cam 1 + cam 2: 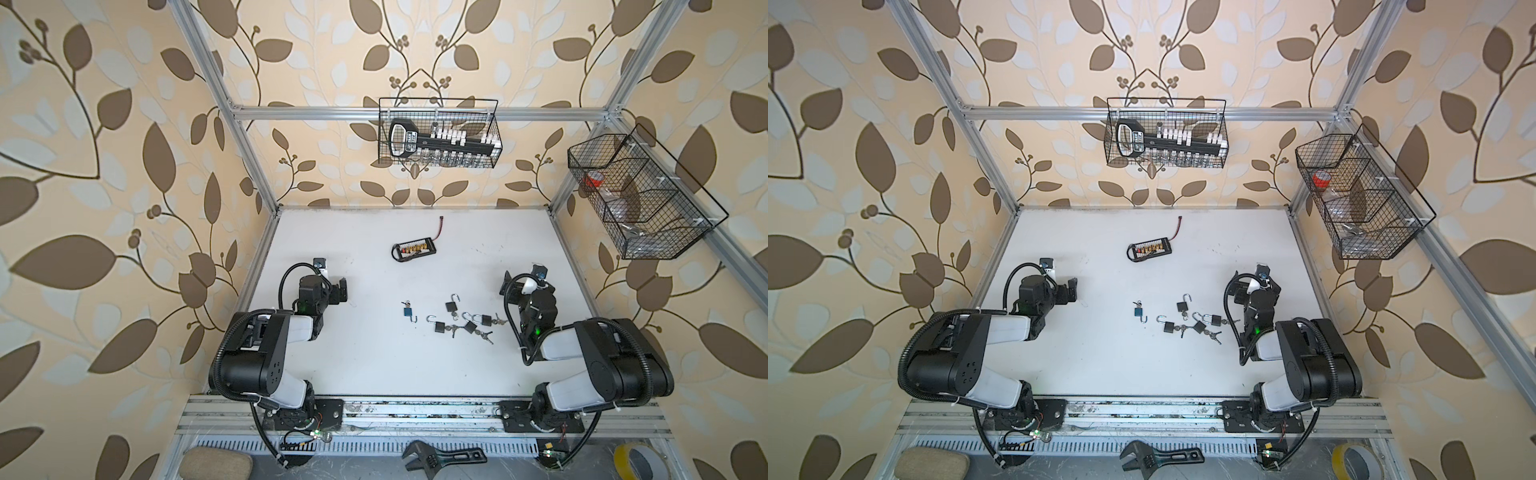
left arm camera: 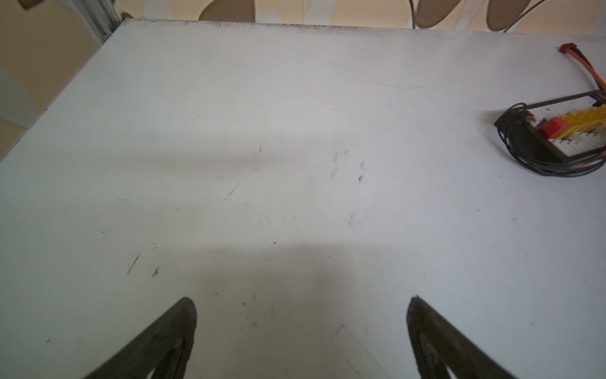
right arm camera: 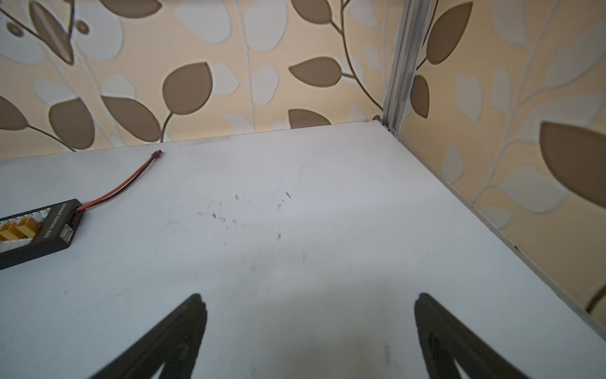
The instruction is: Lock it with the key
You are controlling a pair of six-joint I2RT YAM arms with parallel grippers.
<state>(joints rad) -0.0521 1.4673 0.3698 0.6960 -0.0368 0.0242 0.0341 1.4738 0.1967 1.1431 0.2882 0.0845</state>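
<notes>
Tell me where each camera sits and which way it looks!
Both top views: high overhead, side by side, looking down at table, padlocks, both arms.
Left wrist: on the left arm, low, facing the back wall; open left gripper shows.
Right wrist: on the right arm, facing the back right corner; open right gripper shows.
Shared: both wrist views catch the plug board.

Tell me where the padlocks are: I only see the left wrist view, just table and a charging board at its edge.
Observer: In both top views a blue padlock lies in the middle of the table, with four black padlocks clustered to its right.
Operator: Locked already?
Observer: No, each shackle looks open.
Operator: Anything held on the right?
Observer: No, the right gripper has its jaws wide apart over bare table.
</notes>
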